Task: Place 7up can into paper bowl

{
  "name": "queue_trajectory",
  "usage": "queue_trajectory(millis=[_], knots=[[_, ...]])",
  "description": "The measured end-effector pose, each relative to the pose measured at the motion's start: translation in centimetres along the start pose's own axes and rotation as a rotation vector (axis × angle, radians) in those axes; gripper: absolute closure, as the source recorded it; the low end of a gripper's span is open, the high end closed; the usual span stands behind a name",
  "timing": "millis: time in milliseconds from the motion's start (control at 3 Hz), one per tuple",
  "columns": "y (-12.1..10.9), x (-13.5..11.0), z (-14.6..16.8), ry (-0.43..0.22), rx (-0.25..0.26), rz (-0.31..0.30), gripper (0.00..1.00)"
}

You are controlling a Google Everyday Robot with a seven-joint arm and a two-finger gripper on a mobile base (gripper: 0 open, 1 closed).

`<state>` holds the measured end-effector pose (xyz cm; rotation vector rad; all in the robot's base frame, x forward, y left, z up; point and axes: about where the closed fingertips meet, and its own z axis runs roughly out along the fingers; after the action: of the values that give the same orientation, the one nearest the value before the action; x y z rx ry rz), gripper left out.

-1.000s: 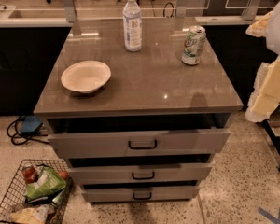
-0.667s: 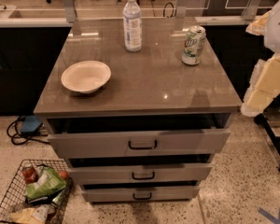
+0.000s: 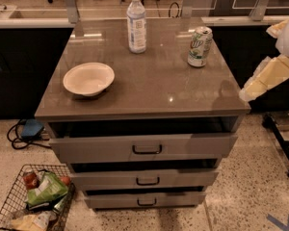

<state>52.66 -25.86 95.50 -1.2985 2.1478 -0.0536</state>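
The 7up can stands upright, slightly tilted, at the back right of the grey tabletop. The paper bowl sits empty at the left front of the same top. My gripper hangs at the right edge of the camera view, just off the table's right front corner, below and right of the can. It touches neither can nor bowl and holds nothing that I can see.
A clear plastic bottle with a white cap stands at the back middle. Three drawers sit slightly open below the top. A wire basket of snack packs is on the floor at the lower left. A counter runs behind.
My gripper has moved a little down and left, closer to the table's right front corner. Can, bowl and bottle have not moved.
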Motion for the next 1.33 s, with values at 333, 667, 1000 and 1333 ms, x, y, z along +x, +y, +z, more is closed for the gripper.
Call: queue_trajectory(millis=[333,667,1000,1333], knots=[[-2.6,0.8,2.0,-0.13,0.077,0.066,0.0],[-5.2,1.3,3.5,-0.269,0.164,0.128,0.0],[-7.5,2.1,4.8,-0.369,0.221,0.209,0.0],[-7.5,2.0,4.8,-0.369,0.221,0.209,0.0]])
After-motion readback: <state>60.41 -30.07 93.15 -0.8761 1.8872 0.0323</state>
